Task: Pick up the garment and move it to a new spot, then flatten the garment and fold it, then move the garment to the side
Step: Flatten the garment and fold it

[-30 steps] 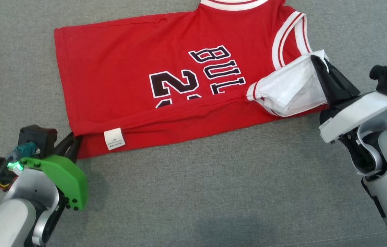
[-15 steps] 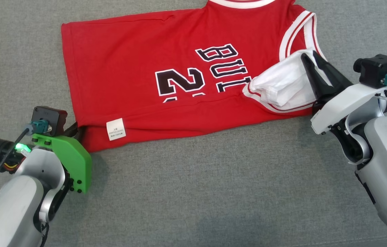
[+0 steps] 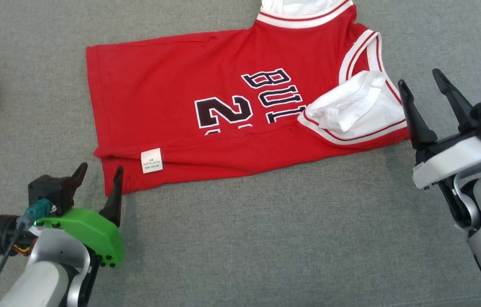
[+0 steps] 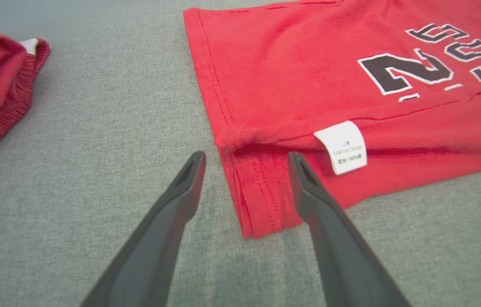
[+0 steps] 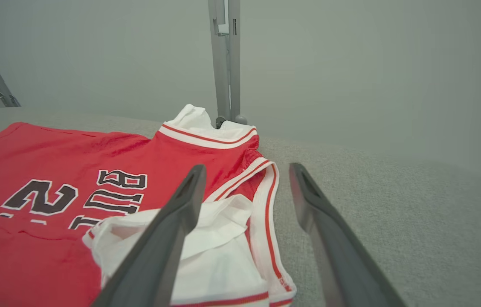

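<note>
- Now the grey woven tabletop (image 3: 266,238) carries the red jersey (image 3: 223,94), spread flat across its far middle. It is soft knit, with the near edge turned over into a doubled band.
- Both grippers have just let go. The left gripper (image 3: 100,168) has its fingers wide apart and empty at the hem corner. The right gripper (image 3: 418,78) is likewise spread and empty, just off the armhole.
- The first fold looks laid; another probably remains.
- White lining (image 3: 351,106) bunches limply at the armhole.
- A small care label (image 3: 151,160) lies flat.

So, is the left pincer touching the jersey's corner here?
Cannot tell. In the left wrist view the open left pincer straddles a corner of the red jersey, one finger overlapping its hem; contact unclear.
</note>
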Controlling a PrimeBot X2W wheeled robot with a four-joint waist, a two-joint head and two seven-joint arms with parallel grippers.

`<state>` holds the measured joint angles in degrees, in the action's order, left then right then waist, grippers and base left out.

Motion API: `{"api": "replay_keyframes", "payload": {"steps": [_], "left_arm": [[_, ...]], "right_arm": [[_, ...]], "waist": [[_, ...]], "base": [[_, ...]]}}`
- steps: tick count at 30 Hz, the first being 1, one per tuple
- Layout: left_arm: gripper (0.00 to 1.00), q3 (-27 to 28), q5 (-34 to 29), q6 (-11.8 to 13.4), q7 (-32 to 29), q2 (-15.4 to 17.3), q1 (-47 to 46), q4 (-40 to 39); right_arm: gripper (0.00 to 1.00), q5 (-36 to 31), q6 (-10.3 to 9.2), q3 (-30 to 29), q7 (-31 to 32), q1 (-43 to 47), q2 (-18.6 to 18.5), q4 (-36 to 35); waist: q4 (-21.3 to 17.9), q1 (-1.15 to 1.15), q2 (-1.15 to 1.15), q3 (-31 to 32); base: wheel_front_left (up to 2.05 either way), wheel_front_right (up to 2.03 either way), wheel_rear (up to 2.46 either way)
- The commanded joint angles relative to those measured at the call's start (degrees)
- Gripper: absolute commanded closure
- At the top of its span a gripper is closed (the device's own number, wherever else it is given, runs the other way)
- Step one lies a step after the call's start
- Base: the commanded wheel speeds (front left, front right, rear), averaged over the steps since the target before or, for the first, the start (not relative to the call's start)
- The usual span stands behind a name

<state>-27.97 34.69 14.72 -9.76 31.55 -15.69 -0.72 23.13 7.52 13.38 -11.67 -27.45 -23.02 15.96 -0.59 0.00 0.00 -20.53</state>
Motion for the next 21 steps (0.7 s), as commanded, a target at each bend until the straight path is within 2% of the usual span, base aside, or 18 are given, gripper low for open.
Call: {"api": "replay_keyframes", "payload": {"steps": [1,5,12,16,21], "left_arm": [[0.0,0.22,-0.8,0.77,2.39,-0.87,1.88,-0.69],[0.0,0.42,-0.79,2.11,8.21,-3.56,5.58,-0.82],[0.0,0.54,-1.5,3.62,15.92,-6.78,9.15,2.33],[0.0,0.59,-0.71,2.93,18.05,-8.16,8.64,5.06],[0.0,0.06,0.49,0.82,16.6,-9.38,4.43,10.3]], "right_arm": [[0.0,-2.59,-0.06,-1.35,-1.11,2.48,0.37,-1.3],[0.0,-9.04,-0.05,-5.41,-2.59,8.33,2.75,-4.57],[0.0,-15.55,-0.06,-10.41,-3.4,15.52,7.0,-6.81],[0.0,-16.51,-0.06,-11.7,-3.5,16.57,8.48,-5.3],[0.0,-15.57,-0.06,-12.31,-0.89,13.38,8.7,0.23]], "waist": [[0.04,0.0,0.0,1.43],[0.12,0.0,0.0,3.68],[-0.02,0.0,0.0,6.38],[0.04,0.0,0.0,6.61],[0.77,0.0,0.0,4.67]], "base": [[0.0,0.0,0.0],[0.0,0.0,0.0],[0.0,0.0,0.0],[0.0,0.0,0.0],[0.0,0.0,0.0]]}}
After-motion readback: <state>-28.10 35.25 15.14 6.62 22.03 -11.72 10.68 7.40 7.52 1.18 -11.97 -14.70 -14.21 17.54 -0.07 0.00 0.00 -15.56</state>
